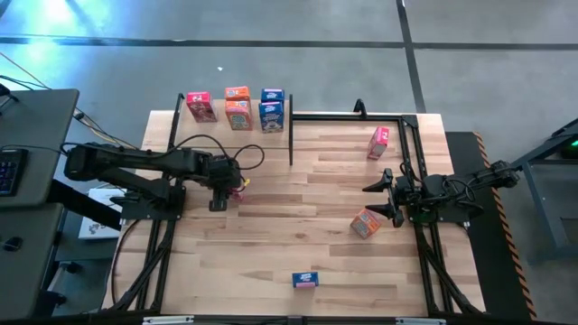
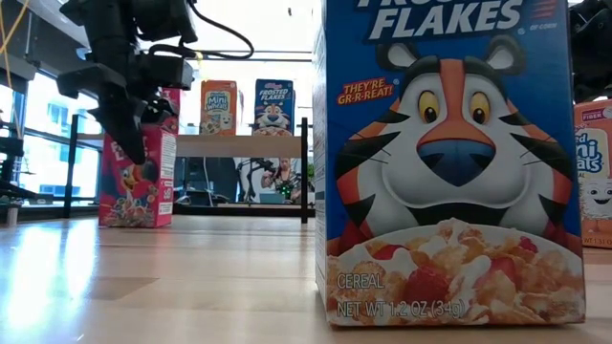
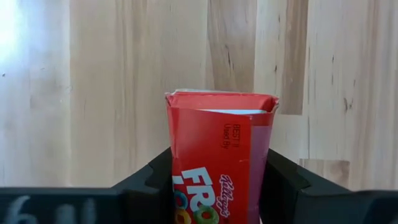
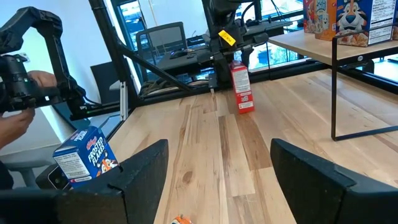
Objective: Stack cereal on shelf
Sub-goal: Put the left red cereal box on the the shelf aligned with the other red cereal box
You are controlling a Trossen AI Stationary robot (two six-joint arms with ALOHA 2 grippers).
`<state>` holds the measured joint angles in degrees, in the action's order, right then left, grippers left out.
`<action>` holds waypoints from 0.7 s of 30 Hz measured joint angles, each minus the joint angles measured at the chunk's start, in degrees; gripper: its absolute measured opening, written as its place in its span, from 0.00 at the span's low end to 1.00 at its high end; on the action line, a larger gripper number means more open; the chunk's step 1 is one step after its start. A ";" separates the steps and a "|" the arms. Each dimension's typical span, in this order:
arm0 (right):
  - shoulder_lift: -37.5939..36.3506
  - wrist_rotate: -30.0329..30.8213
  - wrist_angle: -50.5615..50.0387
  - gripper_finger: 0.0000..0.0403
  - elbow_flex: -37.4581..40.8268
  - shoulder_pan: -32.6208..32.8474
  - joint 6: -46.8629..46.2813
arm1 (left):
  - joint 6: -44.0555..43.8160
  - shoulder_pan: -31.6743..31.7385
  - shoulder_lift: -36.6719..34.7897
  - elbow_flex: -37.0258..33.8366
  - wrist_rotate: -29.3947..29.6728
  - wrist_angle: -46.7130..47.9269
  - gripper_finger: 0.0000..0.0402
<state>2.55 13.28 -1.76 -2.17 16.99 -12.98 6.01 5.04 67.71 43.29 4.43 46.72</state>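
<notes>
My left gripper (image 1: 219, 188) is shut on a pink-red cereal box (image 2: 139, 182) over the table's left middle. The shelf (image 1: 226, 122), a light board on black posts at the far edge, bears one pink-red (image 1: 200, 106), two orange (image 1: 238, 108) and two blue boxes (image 1: 272, 110), all standing upright. My right gripper (image 1: 384, 199) is open and empty at the right. An orange box (image 1: 365, 223) lies just near of it. Another pink-red box (image 1: 379, 142) lies at the far right, and a blue box (image 1: 305, 280) stands near the front edge. My left gripper pinches the pink-red box by its two narrow sides (image 3: 177, 180) between its two fingers, on the box's upper part. The fingers come from above, pointing down. The box hangs upright with its crumpled lower end (image 3: 221, 102) at or just above the tabletop; which, I cannot tell.
Black frame bars (image 1: 291, 135) run from the shelf along the far edge to the right side (image 1: 411, 135). The blue box fills the front of the low view (image 2: 449, 162). A person's hand (image 4: 15, 121) shows beyond the table's left side. Bare planks lie in the middle (image 1: 298, 199).
</notes>
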 joint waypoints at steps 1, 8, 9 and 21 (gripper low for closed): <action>-0.02 0.02 0.00 0.68 0.00 -0.01 -0.02 | -0.31 0.02 -0.14 0.00 -0.24 0.17 0.36; 0.00 0.02 0.00 0.68 0.00 -0.01 -0.02 | -0.97 0.00 -1.76 -0.01 -0.97 1.80 0.36; 0.00 0.02 0.00 0.68 0.00 -0.02 -0.02 | -1.27 0.00 -2.23 -0.01 -1.01 2.17 0.36; 0.11 -0.01 0.00 0.68 0.00 0.01 -0.01 | -3.00 0.00 -6.62 7.47 -0.68 14.13 0.36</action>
<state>2.66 13.28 -1.76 -2.17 16.99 -12.99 3.01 5.04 61.09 50.75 3.75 60.85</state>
